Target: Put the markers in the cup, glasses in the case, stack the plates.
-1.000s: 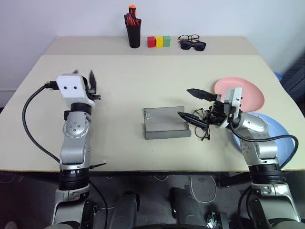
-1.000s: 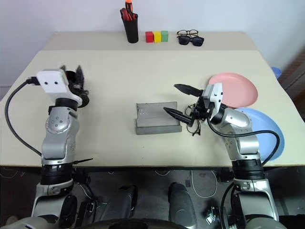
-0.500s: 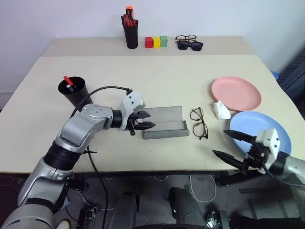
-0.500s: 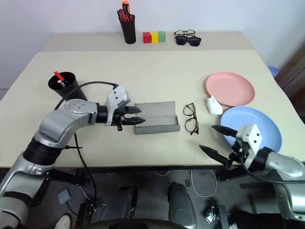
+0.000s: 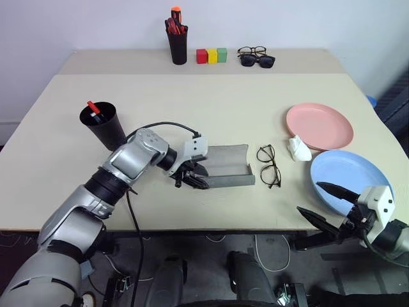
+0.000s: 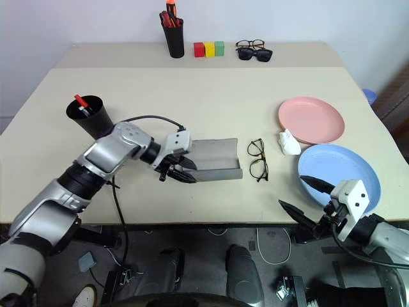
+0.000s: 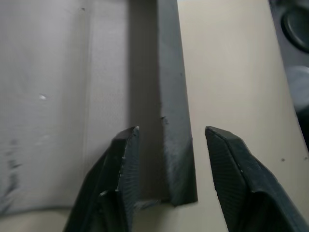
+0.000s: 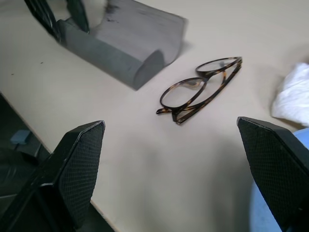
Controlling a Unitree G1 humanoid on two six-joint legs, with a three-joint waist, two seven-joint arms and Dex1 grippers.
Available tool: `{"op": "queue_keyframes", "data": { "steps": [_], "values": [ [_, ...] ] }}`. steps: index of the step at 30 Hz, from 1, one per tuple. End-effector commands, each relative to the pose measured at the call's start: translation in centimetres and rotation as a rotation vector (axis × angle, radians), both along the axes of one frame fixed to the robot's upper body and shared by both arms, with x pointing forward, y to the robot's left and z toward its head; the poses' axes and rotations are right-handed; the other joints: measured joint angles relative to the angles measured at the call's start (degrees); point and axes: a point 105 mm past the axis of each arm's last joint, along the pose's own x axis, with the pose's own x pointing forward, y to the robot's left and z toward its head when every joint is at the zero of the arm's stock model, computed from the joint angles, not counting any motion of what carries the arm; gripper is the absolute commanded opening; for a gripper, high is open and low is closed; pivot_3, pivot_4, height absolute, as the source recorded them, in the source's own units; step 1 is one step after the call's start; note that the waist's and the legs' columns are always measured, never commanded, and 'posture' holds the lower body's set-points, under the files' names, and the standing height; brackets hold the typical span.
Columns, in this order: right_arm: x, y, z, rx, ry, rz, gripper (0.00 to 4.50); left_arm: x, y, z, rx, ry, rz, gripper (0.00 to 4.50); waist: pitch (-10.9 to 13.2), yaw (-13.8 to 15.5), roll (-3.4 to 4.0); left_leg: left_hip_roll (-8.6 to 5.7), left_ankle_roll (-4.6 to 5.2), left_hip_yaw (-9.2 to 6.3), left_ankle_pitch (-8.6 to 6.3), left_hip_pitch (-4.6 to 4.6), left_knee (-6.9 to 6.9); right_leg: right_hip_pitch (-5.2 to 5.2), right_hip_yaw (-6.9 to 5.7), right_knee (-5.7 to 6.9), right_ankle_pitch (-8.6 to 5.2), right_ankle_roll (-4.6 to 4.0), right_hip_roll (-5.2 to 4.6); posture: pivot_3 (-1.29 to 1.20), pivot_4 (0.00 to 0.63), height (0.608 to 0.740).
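You're on the glasses step: your left gripper (image 7: 166, 159) straddles, unclenched, the near wall of the grey felt hinged case (image 5: 223, 165) at frame centre, while the thin wire-frame glasses (image 5: 268, 165) lie just right of it (untouched), so next bring over your wide-open right gripper (image 5: 324, 204).

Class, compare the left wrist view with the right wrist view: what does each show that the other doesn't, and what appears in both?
Left wrist, not right wrist: a close look at the case wall standing between the left gripper fingers, one inside the case and one outside.
Right wrist, not left wrist: the glasses, a white crumpled wad, the blue plate edge, and the right gripper wide open.
Both: the case, the left gripper at it, and the table.
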Motion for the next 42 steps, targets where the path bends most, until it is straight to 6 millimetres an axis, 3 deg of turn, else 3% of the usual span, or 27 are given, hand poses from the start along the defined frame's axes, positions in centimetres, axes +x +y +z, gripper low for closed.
{"op": "queue_keyframes", "data": {
  "steps": [1, 2, 8, 16, 23, 29, 36, 42],
  "values": [
    [-0.1, 0.3, 1.3, -0.014, -0.068, 0.010, 4.50, 0.1, -0.5, 0.6, 0.028, -0.040, -0.051, 0.31, 0.0, 0.1, 0.00, 0.00, 0.00, 0.00, 0.00, -0.01, -0.01, 0.00, 0.00, 0.00, 0.00, 0.00, 0.00, 0.00, 0.150, 0.740],
    [-0.1, 0.3, 1.3, -0.014, -0.071, 0.009, 4.50, 0.2, -0.7, 0.6, 0.029, -0.043, -0.051, 0.08, 0.0, 0.1, 0.01, 0.00, 0.00, 0.00, 0.00, 0.00, -0.02, 0.01, 0.00, -0.01, 0.00, 0.00, 0.00, 0.00, 0.150, 0.740],
    [0.1, 0.5, 1.3, -0.006, -0.080, 0.012, 4.50, 0.4, -0.7, 1.9, -0.001, -0.058, -0.026, 0.08, 0.0, 0.0, 0.00, 0.00, 0.01, -0.01, 0.00, 0.00, -0.01, 0.01, 0.00, -0.01, -0.01, 0.00, 0.00, 0.00, 0.150, 0.740],
    [2.0, 1.5, 1.1, 0.000, -0.096, 0.063, 4.50, -1.2, 0.2, 2.8, -0.028, 0.004, 0.059, 0.08, 0.0, -0.1, 0.01, 0.02, 0.01, -0.01, 0.00, 0.00, -0.03, 0.00, 0.00, 0.02, 0.00, 0.00, 0.00, 0.00, 0.150, 0.740],
    [4.4, 2.0, 0.7, 0.012, -0.067, 0.086, 4.50, -3.0, 0.5, 1.4, -0.005, 0.011, 0.056, 0.08, 0.0, -0.1, 0.03, 0.02, 0.01, -0.02, 0.00, 0.01, 0.00, 0.00, 0.00, 0.06, 0.01, -0.01, 0.00, 0.00, 0.150, 0.740],
    [6.5, 2.2, 0.2, 0.029, 0.007, 0.049, 4.50, -3.1, 1.4, 0.4, 0.021, 0.002, 0.107, 0.08, 0.0, -0.1, 0.04, 0.02, 0.01, -0.02, 0.00, 0.02, 0.00, 0.00, 0.00, 0.08, 0.02, -0.02, 0.00, 0.00, 0.150, 0.740],
    [7.3, 2.6, 0.2, 0.056, 0.078, 0.057, 4.50, -2.3, 1.6, -0.2, 0.037, -0.013, 0.114, 0.08, 0.0, -0.1, 0.04, 0.01, 0.01, -0.02, 0.00, 0.03, 0.00, 0.01, 0.00, 0.10, 0.02, -0.02, 0.00, 0.00, 0.150, 0.740],
    [7.6, 2.7, 0.6, 0.078, 0.112, 0.061, 4.50, -1.8, 0.5, 0.2, 0.028, -0.028, 0.082, 0.08, 0.0, 0.0, 0.05, 0.01, 0.01, -0.01, 0.01, 0.06, 0.08, 0.06, 0.00, 0.11, 0.02, 0.00, 0.00, 0.00, 0.150, 0.740]
  ]
}}
